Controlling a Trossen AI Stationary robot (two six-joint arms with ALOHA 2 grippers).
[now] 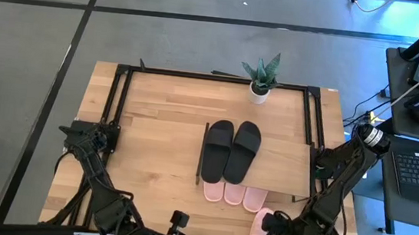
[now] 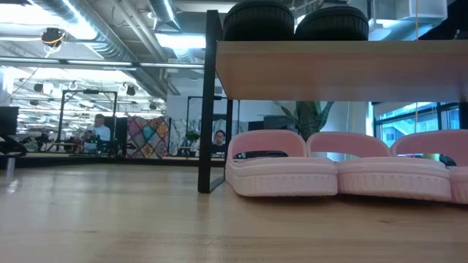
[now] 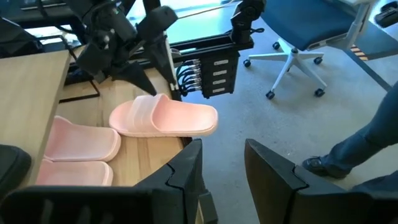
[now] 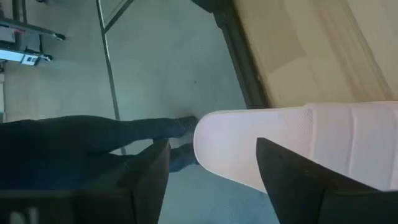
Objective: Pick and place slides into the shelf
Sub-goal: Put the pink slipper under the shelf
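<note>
The shelf (image 1: 282, 159) stands on the table with two black slides (image 1: 231, 150) on its top board (image 2: 336, 69). Three pink slides (image 2: 281, 172) lie side by side under it. A fourth pink slide (image 1: 260, 234) lies sole down at the table's near edge, in front of the shelf's right half, with one end (image 3: 205, 119) overhanging the edge. My right gripper (image 4: 212, 144) is open over this slide. My left gripper (image 3: 222, 146) hangs open by the near edge, left of that slide, with nothing between its fingers. My right gripper slants down from the table's right side over the pink slide's strap (image 3: 149, 104). In the right wrist view its fingers (image 4: 292, 177) appear by the slide's overhanging end (image 4: 211, 140). Whether they touch it I cannot tell.
A potted plant (image 1: 261, 80) stands at the table's far edge. Bare tabletop (image 1: 151, 158) lies left of the shelf. Off the near right corner are an office chair (image 3: 311, 37) and a person's leg (image 3: 367, 143).
</note>
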